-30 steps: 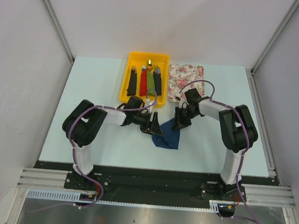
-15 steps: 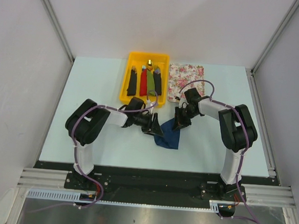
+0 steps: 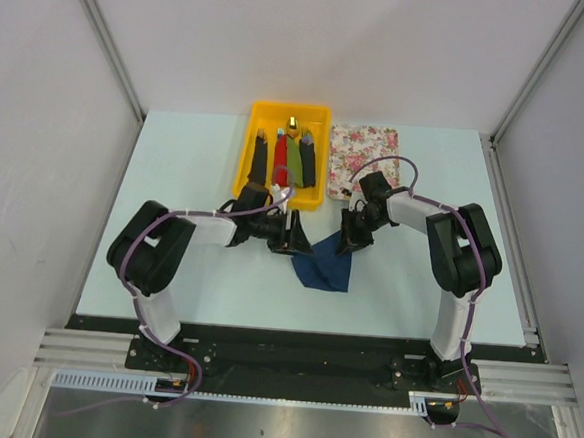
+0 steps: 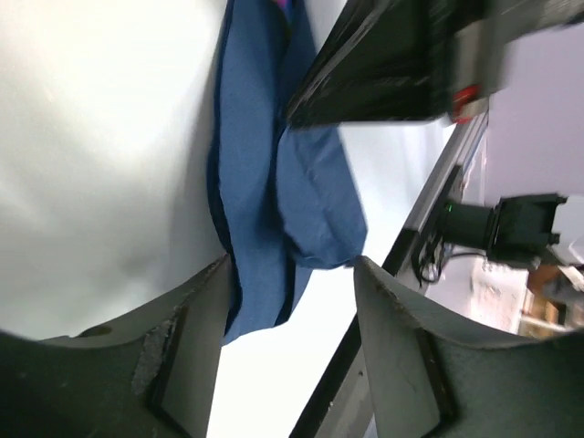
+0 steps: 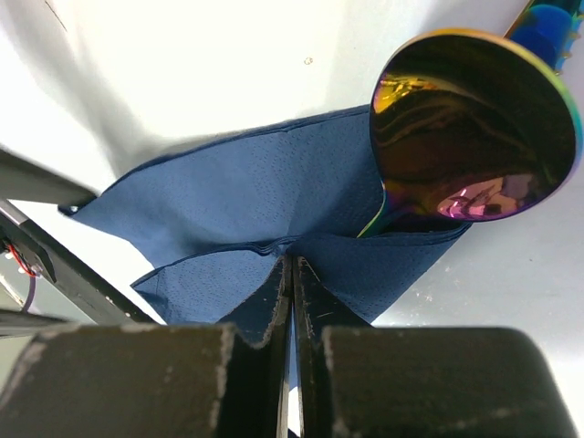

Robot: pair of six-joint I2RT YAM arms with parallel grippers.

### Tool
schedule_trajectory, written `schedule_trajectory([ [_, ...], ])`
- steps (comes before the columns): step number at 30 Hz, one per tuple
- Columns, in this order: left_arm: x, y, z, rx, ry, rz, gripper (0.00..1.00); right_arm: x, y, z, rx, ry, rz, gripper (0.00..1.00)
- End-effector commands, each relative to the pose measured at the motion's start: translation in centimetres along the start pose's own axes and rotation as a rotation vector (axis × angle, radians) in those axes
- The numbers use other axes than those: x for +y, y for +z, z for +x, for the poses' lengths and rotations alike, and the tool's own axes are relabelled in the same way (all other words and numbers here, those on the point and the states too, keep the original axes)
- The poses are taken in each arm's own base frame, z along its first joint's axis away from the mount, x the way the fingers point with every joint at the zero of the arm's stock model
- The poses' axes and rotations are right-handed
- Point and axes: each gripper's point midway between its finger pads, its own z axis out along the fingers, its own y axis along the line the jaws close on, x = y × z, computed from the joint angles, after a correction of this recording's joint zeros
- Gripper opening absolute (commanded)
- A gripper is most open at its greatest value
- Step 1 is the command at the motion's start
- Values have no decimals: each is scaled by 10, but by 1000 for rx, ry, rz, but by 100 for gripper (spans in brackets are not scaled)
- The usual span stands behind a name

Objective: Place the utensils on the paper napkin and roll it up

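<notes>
Partly, the napkin (image 5: pixel 246 192) hides the spoon (image 5: pixel 474 128).

Pale blue-white table (image 3: pixel 165 170) beneath the left gripper (image 3: pixel 295 242) and right gripper (image 3: pixel 349 245); plain white walls (image 3: pixel 314 40) beyond them, seemingly evenly lit.

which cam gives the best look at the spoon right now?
Right wrist. The spoon shows its iridescent bowl large in the upper right, sticking out of a fold of the paper napkin. Top external: too small and hidden to make out. Left wrist: only napkin folds, no spoon clearly visible.
</notes>
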Motion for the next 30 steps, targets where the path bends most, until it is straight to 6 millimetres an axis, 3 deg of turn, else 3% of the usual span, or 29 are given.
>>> schedule_trajectory([
  [1, -37, -32, -56, -196, 130, 28, 60, -36, 37, 9, 17, -48, 153, 4],
  [4, -63, -37, -61, -209, 246, 65, 57, -35, 37, 8, 17, -49, 149, 4],
  [5, -72, -31, -54, -180, 282, 77, 57, -35, 37, 8, 15, -50, 148, 4],
  [10, -82, -5, -14, -19, 283, 147, 46, -33, 37, 7, 16, -51, 141, 4],
  [14, -67, 20, 16, 85, 214, 145, 42, -31, 37, 6, 14, -50, 130, 4],
  [21, -27, 43, 33, 165, 114, 64, 32, -26, 35, 1, 1, -56, 117, 5],
  [26, 1, 50, 46, 204, 44, -22, 25, -15, 26, -8, -27, -70, 83, 8],
  [30, 12, 50, 49, 208, 23, -62, 20, 6, 9, -18, -72, -99, 20, 18],
])
